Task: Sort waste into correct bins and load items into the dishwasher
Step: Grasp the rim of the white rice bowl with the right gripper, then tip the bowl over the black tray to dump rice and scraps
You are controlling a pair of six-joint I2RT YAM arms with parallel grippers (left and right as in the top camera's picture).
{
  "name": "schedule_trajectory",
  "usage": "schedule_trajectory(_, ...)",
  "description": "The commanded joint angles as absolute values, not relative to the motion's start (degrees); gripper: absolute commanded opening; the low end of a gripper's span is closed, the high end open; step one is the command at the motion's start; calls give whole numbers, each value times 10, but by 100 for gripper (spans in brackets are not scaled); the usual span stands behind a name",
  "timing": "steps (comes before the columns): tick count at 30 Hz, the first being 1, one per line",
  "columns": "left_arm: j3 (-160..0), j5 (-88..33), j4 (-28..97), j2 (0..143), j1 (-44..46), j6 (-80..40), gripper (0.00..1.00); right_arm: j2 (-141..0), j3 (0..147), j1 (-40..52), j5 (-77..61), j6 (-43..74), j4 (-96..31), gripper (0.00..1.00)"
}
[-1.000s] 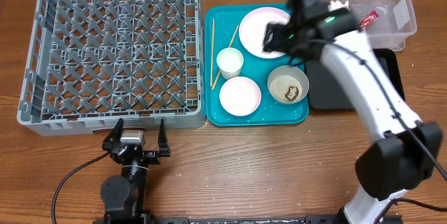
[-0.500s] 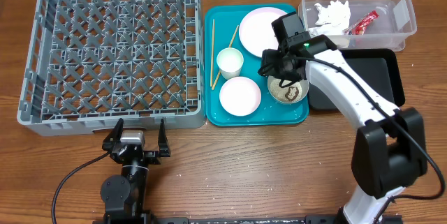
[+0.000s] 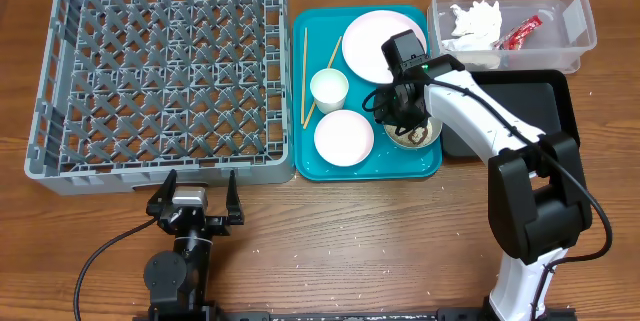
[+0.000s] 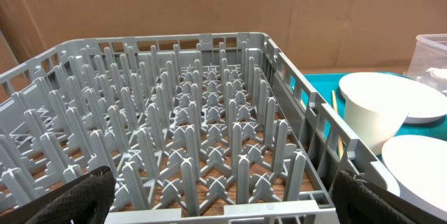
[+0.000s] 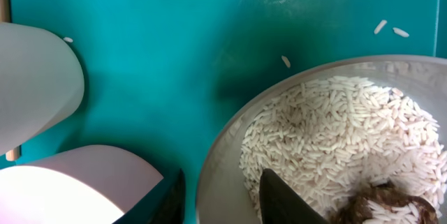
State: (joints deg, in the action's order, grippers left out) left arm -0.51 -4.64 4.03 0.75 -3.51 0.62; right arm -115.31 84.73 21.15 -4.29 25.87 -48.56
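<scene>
The right arm [image 3: 480, 121] reaches from the near right across the brown wooden worktop [image 3: 400, 251] to the white round bowl [image 3: 428, 137], which sits at the near right corner of the large teal plastic tray [image 3: 325, 31]. The right jaws are open and straddle the bowl's left rim. In the right wrist view, 1 of the dark fingers [image 5: 283, 199] is inside the bowl on the loose white rice grains [image 5: 328, 133], the other is outside over the teal tray, and neither presses the rim. A brown food lump [image 5: 380, 206] lies in the rice at the near right, and a few stray grains lie on the tray beside the bowl.

Also on the teal tray are the large flat white plate [image 3: 365, 46] at the far side, the small white cup [image 3: 329, 88] in the middle, the smaller white dish [image 3: 343, 137] near, and the 2 thin light wooden chopsticks [image 3: 305, 71] along the left side.

The clear plastic rectangular tub [image 3: 570, 21] at the far right holds the crumpled white paper napkin [image 3: 475, 21] and the small red shiny wrapper [image 3: 522, 31]. The shallow black rectangular tray [image 3: 540, 101] lies just near of it.

The large square grey plastic dish rack [image 3: 160, 66] stands left of the teal tray. The left jaws are parked near of it, spread wide apart and holding nothing.
</scene>
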Motion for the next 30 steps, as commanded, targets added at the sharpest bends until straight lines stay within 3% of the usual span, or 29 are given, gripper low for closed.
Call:
schedule_trajectory(1,-3,-44,41,3,-39,13,100,-1160,849,216,-46,260,-484,34)
schedule_trajectory(6,-3,-44,41,3,-39,13,100,-1163,849,216,-46,260,-483,19)
schedule_trajectory(11,-3,-44,41,3,-39,13,100,-1170,849,216,-46,263,-482,10)
schedule_trajectory(12,-3,-44,41,3,-39,13,100,-1170,852,216,-46,267,-485,4)
schedule_trajectory(30,-3,-44,41,3,-39,13,100,-1083,1042,190,-92,222,-666,4)
